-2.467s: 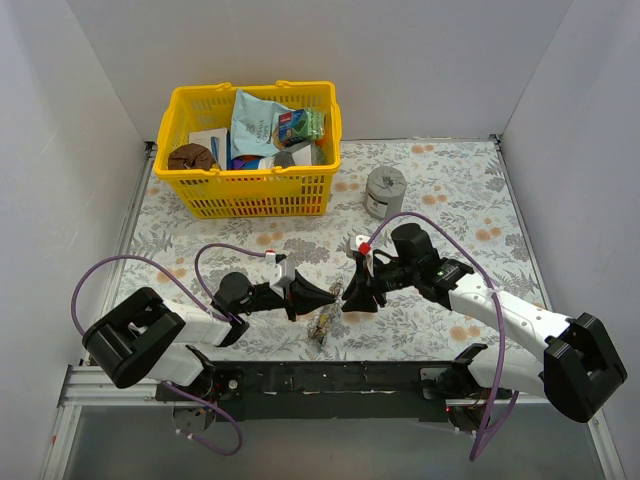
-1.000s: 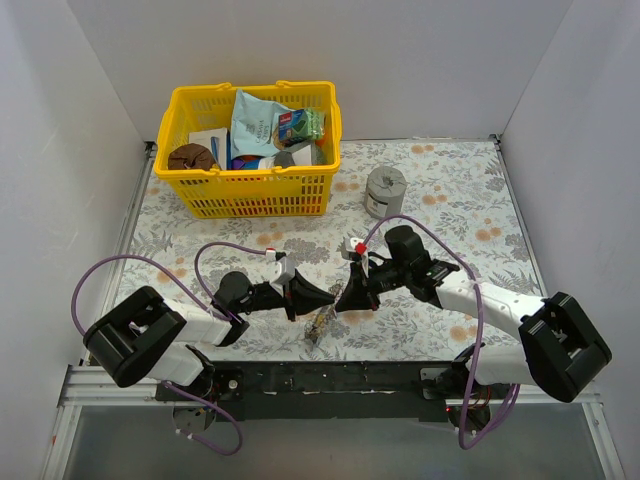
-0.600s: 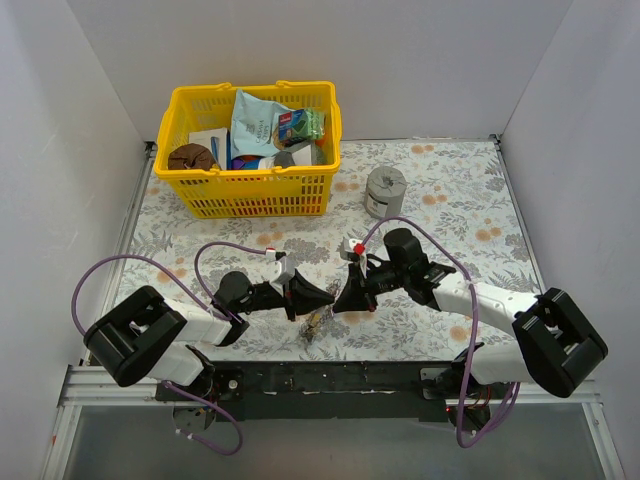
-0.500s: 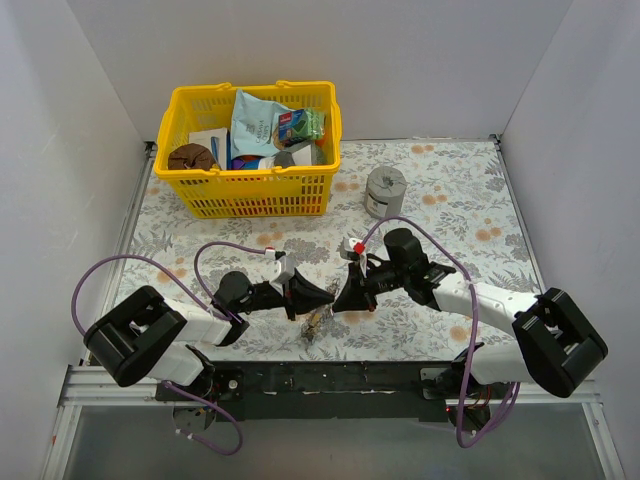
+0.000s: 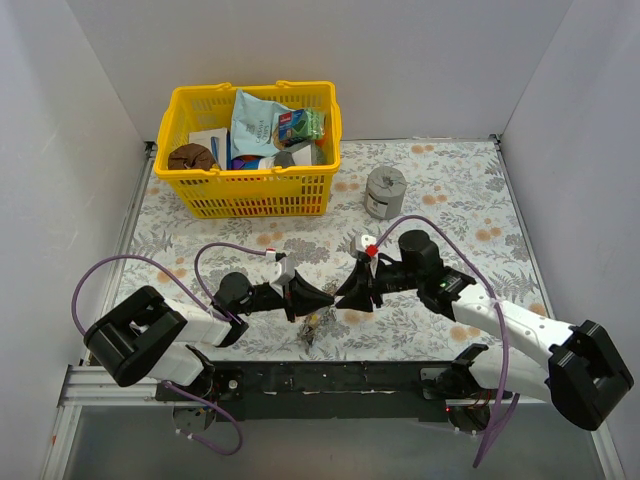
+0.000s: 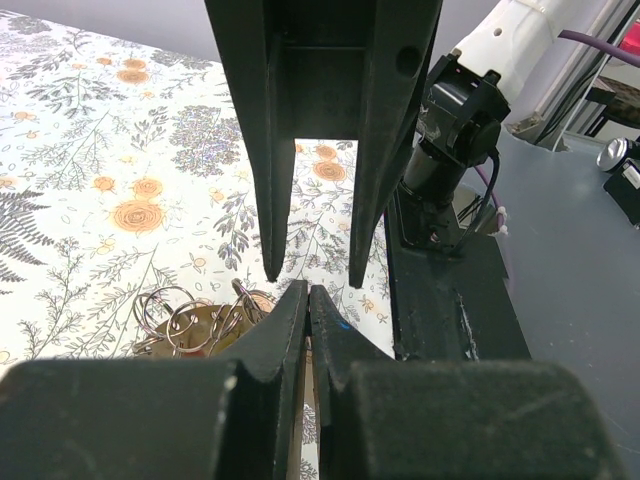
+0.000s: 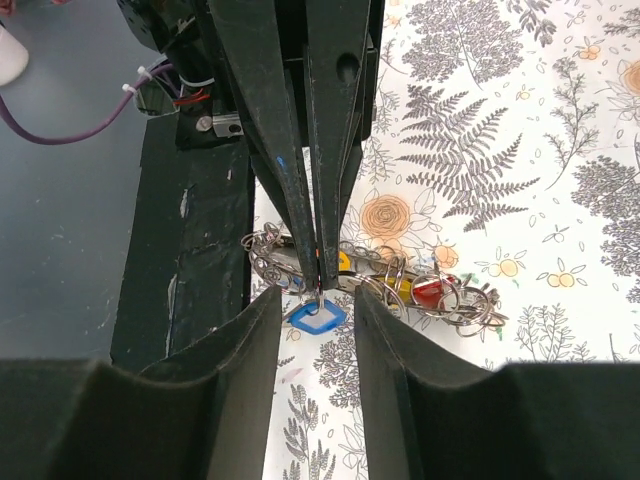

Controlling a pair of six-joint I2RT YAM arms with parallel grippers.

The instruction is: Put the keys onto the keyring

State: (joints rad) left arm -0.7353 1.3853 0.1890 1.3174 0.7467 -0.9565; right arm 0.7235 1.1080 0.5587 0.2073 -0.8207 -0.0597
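A bunch of keys with yellow and red tags and several thin rings hangs from my left gripper over the flowered cloth near the front edge, seen from above as the keys. I cannot pick the keyring out of that bunch. My left gripper is shut on a thin ring from which a blue-tagged key hangs well above the cloth. My right gripper stands open, its fingers on either side of the blue tag without touching it. The two grippers meet tip to tip, left gripper against right gripper.
A yellow basket full of packets stands at the back left. A squat grey metal cylinder sits behind the right arm. The black rail along the table's front edge runs close beside the keys.
My right gripper has opened a little wider and risen slightly. The left gripper stays shut in place, the blue-tagged key still hanging from it.
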